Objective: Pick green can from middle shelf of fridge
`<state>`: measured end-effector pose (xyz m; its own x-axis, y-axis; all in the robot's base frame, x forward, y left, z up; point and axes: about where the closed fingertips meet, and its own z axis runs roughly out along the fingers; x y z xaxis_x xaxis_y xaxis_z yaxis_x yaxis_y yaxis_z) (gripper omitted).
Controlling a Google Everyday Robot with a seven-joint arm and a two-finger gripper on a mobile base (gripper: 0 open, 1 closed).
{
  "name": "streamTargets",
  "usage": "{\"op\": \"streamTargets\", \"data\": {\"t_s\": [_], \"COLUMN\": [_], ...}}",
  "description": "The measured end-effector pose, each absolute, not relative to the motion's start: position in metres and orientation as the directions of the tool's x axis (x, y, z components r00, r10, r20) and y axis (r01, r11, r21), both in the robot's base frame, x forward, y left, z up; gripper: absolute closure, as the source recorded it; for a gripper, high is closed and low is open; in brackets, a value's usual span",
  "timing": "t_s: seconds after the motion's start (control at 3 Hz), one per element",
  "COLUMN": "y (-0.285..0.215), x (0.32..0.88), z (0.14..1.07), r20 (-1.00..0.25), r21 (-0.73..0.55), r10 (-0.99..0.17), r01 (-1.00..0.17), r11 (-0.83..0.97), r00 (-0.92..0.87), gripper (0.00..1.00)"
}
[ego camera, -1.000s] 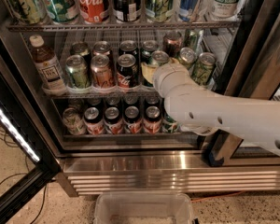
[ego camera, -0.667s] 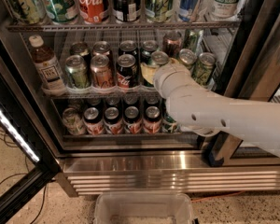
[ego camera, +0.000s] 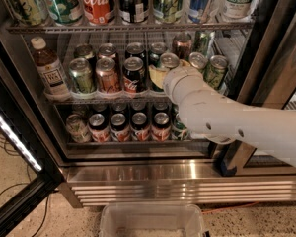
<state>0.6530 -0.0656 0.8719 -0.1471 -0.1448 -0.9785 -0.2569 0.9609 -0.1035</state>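
Note:
The fridge (ego camera: 138, 179) stands open, and my white arm reaches into it from the right. My gripper (ego camera: 162, 74) is at the front of the middle shelf (ego camera: 96, 96), just right of centre. It is up against a green can with a silver top (ego camera: 168, 61), whose body is mostly hidden by the gripper and wrist. Another bright green can (ego camera: 82, 77) stands at the left of the same shelf, away from the gripper. Two duller green cans (ego camera: 215, 71) stand to the right of my wrist.
On the middle shelf are a tea bottle (ego camera: 48, 70), a copper can (ego camera: 107, 75) and a black cola can (ego camera: 134, 74). More cans fill the lower shelf (ego camera: 130, 126) and the top one. The glass door (ego camera: 15, 142) hangs open at left. A clear bin (ego camera: 152, 221) sits on the floor.

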Motion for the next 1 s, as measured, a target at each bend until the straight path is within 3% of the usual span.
{"op": "streamTargets", "data": {"t_s": [1.0], "y": [-0.062], "x": [0.628], "z": [0.915], "r20": [-0.985], "r21": [-0.121], "r10": [-0.153], "r01": [-0.321], "r11": [0.939], "r00": [-0.075], "gripper": [1.00]}}
